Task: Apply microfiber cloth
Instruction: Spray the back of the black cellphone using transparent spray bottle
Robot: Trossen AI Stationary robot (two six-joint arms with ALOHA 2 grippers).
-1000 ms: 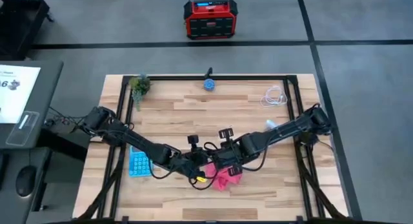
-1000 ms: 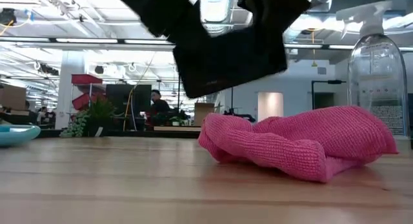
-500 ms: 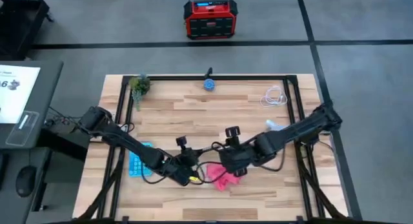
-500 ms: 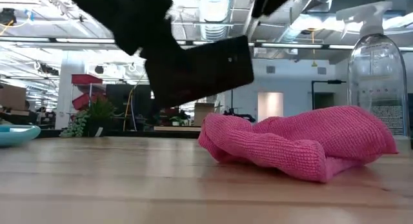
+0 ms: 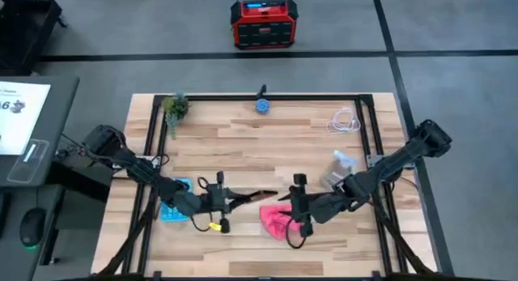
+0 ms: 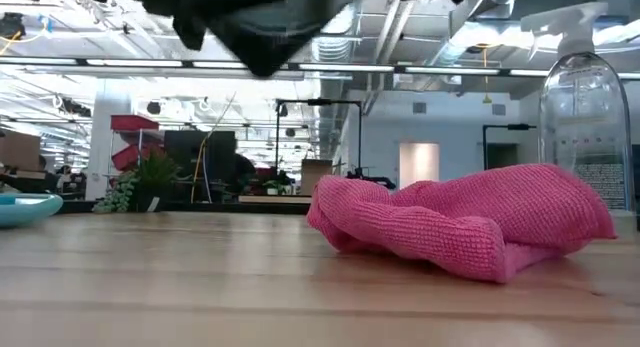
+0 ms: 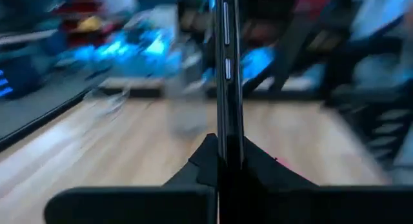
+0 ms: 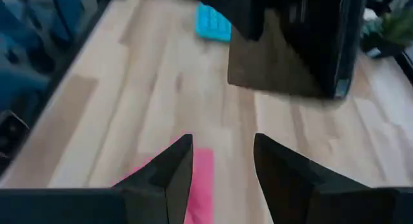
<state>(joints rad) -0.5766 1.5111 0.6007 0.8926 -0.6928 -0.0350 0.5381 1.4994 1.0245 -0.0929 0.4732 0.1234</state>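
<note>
Now the two arms have drawn apart: the left gripper (image 5: 243, 197), clamped on the black phone (image 7: 228, 75), has carried it away from above the microfiber cloth (image 5: 275, 219), while the right gripper (image 8: 219, 162), fingers spread and empty, has backed off to hover just beside the cloth. That leaves the cloth untouched on the table (image 5: 243, 151), so picking it up looks like the next step. It lies crumpled near the front edge, its long axis roughly front-to-back in the high view, with no clear pointing end.
</note>
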